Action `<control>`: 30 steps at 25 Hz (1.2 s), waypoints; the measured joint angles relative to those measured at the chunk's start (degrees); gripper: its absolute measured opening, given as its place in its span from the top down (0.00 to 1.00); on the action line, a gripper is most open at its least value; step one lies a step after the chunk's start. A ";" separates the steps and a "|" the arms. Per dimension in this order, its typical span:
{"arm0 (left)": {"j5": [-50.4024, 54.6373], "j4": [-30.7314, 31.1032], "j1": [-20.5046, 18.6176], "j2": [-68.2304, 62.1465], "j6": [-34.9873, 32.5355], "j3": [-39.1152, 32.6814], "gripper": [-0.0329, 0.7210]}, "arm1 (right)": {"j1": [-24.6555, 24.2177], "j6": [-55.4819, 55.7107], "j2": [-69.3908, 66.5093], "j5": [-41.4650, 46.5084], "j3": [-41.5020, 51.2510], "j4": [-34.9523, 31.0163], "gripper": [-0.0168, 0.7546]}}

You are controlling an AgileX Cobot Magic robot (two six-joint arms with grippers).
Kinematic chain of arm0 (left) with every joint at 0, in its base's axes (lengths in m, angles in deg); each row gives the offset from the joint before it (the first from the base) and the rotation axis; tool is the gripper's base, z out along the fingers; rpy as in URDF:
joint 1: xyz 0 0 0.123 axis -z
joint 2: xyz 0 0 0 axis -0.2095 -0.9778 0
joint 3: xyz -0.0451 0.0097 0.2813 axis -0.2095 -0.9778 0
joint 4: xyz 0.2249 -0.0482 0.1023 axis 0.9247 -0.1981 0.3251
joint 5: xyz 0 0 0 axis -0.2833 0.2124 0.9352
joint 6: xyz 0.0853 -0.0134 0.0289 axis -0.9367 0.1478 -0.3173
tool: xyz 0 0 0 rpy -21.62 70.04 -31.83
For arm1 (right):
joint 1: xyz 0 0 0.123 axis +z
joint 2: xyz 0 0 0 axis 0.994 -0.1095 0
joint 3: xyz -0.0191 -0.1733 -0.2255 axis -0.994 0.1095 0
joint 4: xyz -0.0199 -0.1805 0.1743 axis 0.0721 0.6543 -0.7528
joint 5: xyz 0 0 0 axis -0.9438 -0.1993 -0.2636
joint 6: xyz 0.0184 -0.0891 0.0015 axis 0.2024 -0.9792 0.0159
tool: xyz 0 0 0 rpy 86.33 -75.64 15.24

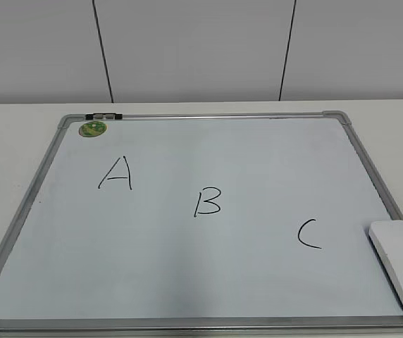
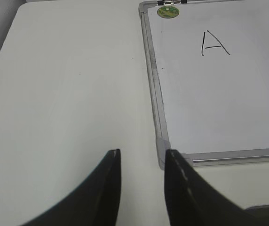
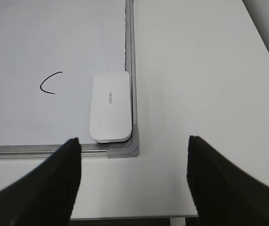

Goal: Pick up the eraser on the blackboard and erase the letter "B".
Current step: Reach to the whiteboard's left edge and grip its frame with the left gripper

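While bare table lies beneath it, the wide-spread, empty right gripper (image 3: 133,155) hangs short of the eraser (image 3: 110,107), which hugs the blackboard (image 3: 54,47) frame's corner just ahead.

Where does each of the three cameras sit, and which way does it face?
Exterior view: raised at the near edge, slanting down over the blackboard; no robot parts visible.
Left wrist view: behind the left gripper, above the table, facing the board's near-left corner.
Right wrist view: behind the right gripper, facing the eraser in the near-right corner.
Shared: exterior and left wrist show "A".
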 joint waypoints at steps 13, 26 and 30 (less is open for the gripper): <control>-0.93 -0.22 0.00 -1.76 0.00 0.34 0.64 | 0.00 0.00 0.00 0.00 0.00 0.00 0.30; -7.70 -0.84 0.00 -32.41 0.00 9.10 0.64 | 0.00 0.00 0.00 0.00 0.00 0.00 0.30; -7.90 -1.90 0.00 -42.59 0.00 14.71 0.64 | 0.00 0.00 0.00 0.00 0.00 0.00 0.30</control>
